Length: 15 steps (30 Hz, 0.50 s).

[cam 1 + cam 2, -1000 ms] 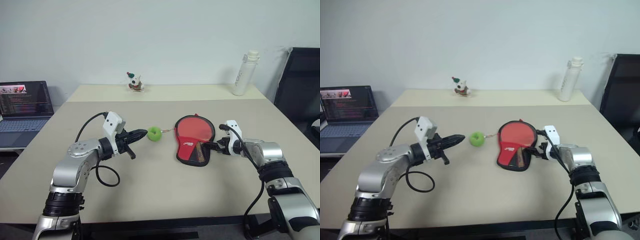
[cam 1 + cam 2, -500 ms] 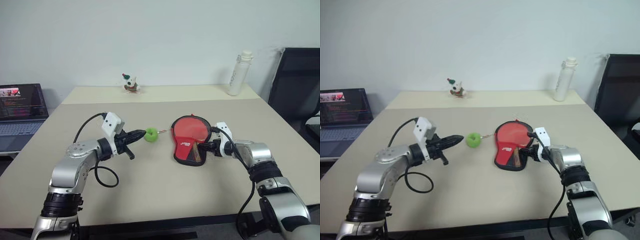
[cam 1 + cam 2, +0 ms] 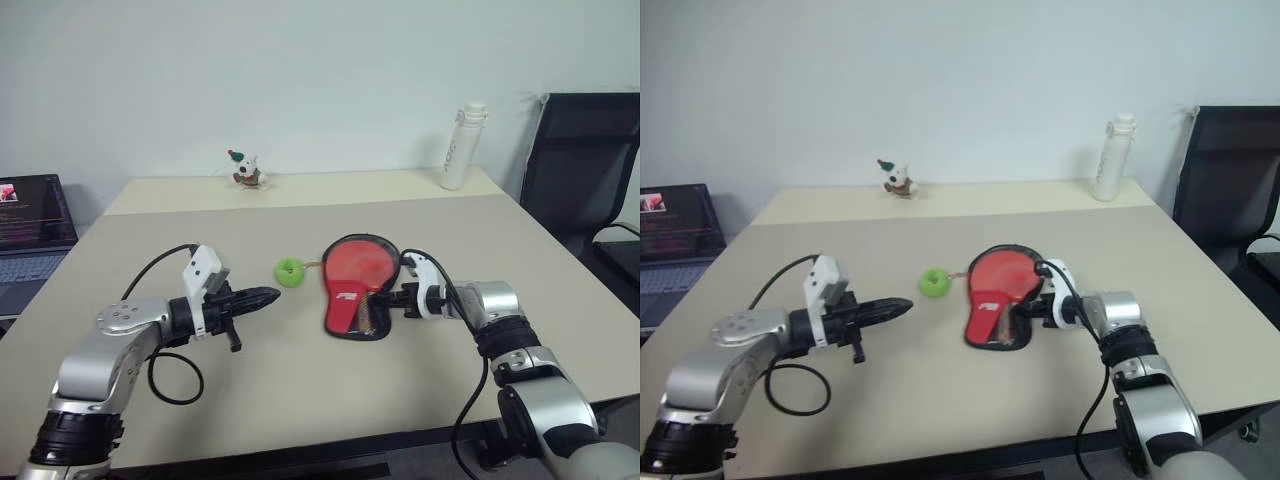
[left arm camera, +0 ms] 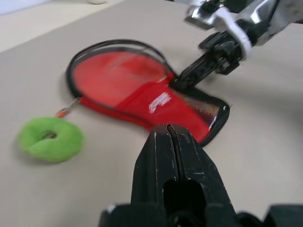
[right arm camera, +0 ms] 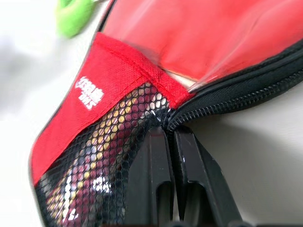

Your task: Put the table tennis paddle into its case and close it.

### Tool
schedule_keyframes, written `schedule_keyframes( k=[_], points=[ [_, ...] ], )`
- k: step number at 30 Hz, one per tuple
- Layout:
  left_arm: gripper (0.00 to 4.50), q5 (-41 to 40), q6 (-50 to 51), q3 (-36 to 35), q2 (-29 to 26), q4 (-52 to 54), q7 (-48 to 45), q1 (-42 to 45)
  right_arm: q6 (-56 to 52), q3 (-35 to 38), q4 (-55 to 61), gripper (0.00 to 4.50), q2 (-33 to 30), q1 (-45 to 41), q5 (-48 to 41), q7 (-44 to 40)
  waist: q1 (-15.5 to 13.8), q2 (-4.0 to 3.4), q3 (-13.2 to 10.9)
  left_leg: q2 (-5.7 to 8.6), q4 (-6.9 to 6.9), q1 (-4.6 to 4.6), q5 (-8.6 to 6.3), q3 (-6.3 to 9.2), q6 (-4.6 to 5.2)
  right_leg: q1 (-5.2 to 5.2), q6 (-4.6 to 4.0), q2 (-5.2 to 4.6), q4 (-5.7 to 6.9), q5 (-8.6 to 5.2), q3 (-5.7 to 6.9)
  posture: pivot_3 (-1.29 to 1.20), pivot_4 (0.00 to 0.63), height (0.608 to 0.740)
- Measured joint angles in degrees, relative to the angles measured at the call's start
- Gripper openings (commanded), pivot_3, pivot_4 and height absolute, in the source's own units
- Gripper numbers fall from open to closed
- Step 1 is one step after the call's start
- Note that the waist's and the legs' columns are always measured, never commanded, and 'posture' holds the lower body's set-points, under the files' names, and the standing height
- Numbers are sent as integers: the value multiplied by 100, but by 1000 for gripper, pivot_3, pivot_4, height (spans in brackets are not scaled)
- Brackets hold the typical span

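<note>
The case lies flat near the table's middle, red side up, with a black mesh pocket, a white logo and a black zipper rim. A round green tag on a short cord lies just left of it. The paddle is hidden; I cannot tell it apart from the case's red face. My right gripper is shut at the case's right edge, its tips pinching the zipper where it meets the mesh. My left gripper is shut on nothing, pointing at the case from a short way off.
A white bottle and a small figurine stand at the table's far edge. A laptop sits off to the left, and a black chair is at the right. Bare tabletop lies in front of the case.
My right gripper has shut and stayed at the case's zipper edge. My left gripper has drawn back from the green tag. The camera has swung to the right.
</note>
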<state>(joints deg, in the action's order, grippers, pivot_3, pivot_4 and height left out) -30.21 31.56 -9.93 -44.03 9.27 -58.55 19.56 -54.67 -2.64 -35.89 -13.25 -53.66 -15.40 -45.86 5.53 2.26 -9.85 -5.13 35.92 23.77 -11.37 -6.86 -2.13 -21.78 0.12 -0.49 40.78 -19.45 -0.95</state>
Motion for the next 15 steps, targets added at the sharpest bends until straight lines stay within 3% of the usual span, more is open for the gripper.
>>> schedule_keyframes(
  k=[8, 15],
  points=[
    [0, -381, 186, -253, -353, 531, -235, -663, -1205, -210, 1639, 16, 325, 698, -407, 147, -90, -1, -1, -24, 4, 41, -5, -10, -8, -37, -1, 16, -6, 0, -3, 0, 150, 740],
    [0, -721, 324, -311, -361, 1275, -237, -1269, -2500, -21, 3573, 16, 0, 1653, -892, 640, -164, 0, 0, -23, 3, 58, -6, -6, -8, -44, -1, 16, -24, -1, -1, 0, 150, 740]
  ],
)
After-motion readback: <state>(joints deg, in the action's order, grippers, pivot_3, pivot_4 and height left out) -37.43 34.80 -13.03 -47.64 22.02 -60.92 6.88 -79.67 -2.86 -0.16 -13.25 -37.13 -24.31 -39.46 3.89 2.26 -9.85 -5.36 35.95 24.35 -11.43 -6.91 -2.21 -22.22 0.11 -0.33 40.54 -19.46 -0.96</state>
